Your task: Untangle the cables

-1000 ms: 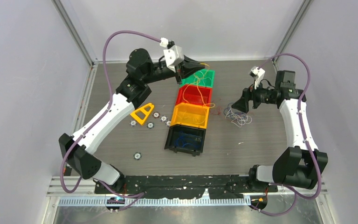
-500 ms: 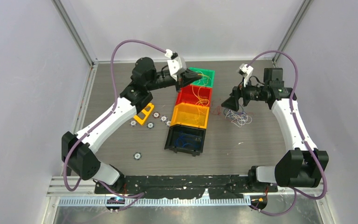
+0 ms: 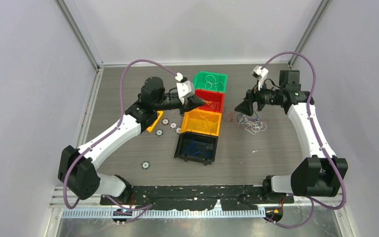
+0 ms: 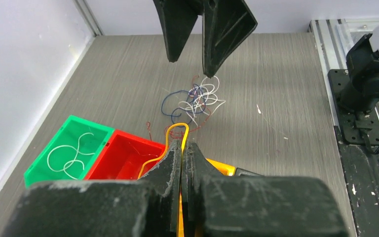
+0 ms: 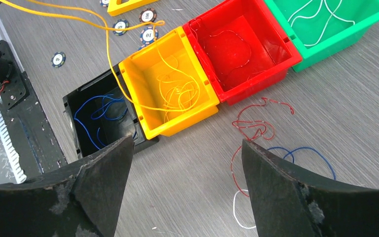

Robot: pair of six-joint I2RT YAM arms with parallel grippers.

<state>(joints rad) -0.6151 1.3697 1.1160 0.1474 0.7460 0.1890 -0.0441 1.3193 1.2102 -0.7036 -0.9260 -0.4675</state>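
My left gripper hovers over the red bin and is shut on a yellow cable, which loops out past the fingertips. That cable trails down into the orange bin, where several yellow strands lie. The loose cables are a tangle of white, blue and red strands on the table right of the bins. My right gripper hangs open above the tangle's left edge, holding nothing. A red cable, a blue cable and a white cable lie under it.
Four bins stand in a row: green with white strands, red, orange, black with blue strands. A yellow triangular piece and several poker chips lie left of the bins, partly under the left arm.
My left gripper has carried the yellow cable from over the green bin towards the near side, over the red bin. The right gripper has risen and shifted left over the tangle, still open.
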